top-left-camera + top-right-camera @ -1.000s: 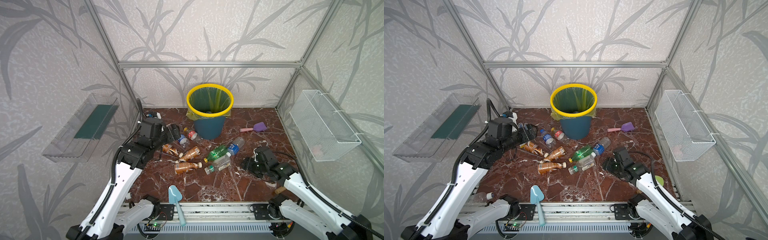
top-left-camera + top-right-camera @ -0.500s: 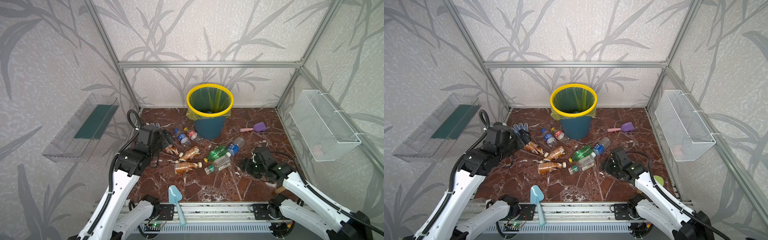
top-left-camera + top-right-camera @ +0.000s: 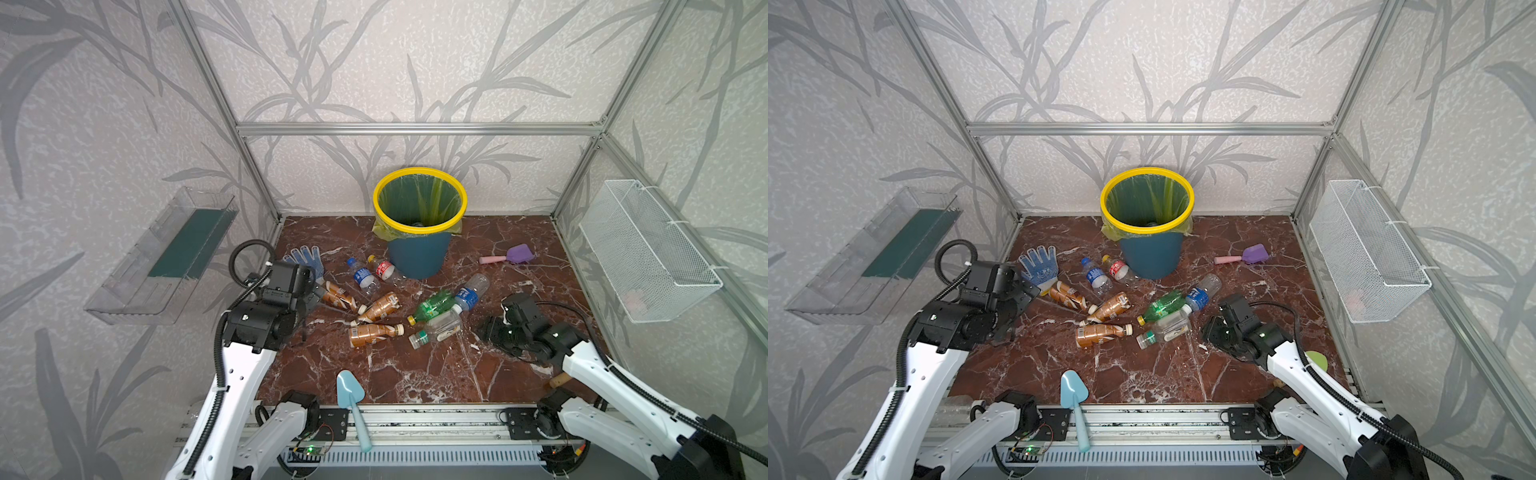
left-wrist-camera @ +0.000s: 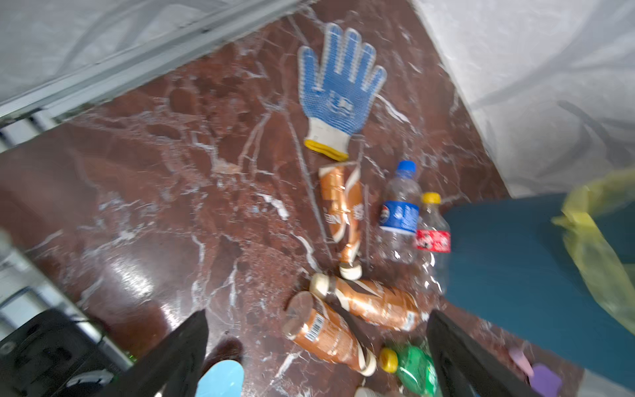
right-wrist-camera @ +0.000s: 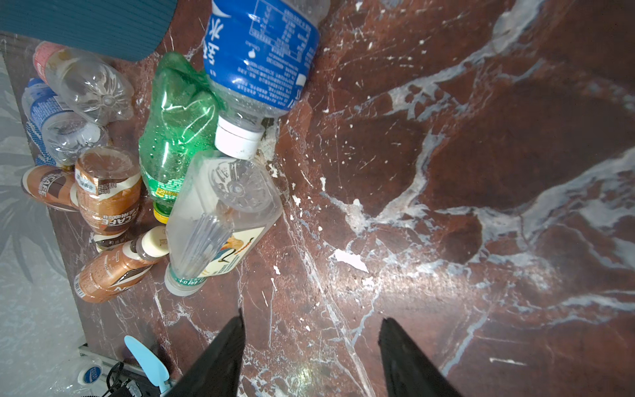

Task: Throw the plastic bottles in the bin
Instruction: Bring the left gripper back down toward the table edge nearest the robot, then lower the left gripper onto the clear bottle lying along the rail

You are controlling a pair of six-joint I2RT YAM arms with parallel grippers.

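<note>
The left gripper (image 4: 318,312) is held wide and empty, left of the bottles (image 3: 376,334) scattered mid-frame. The right gripper (image 5: 312,318) is held half-parted and empty.

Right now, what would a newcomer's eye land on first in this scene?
The dark teal bin with its bright yellow rim, standing at the back middle of the red marble floor. Next, the litter of plastic bottles lying on their sides just in front of it, and a blue-dotted glove flat at the left.
</note>
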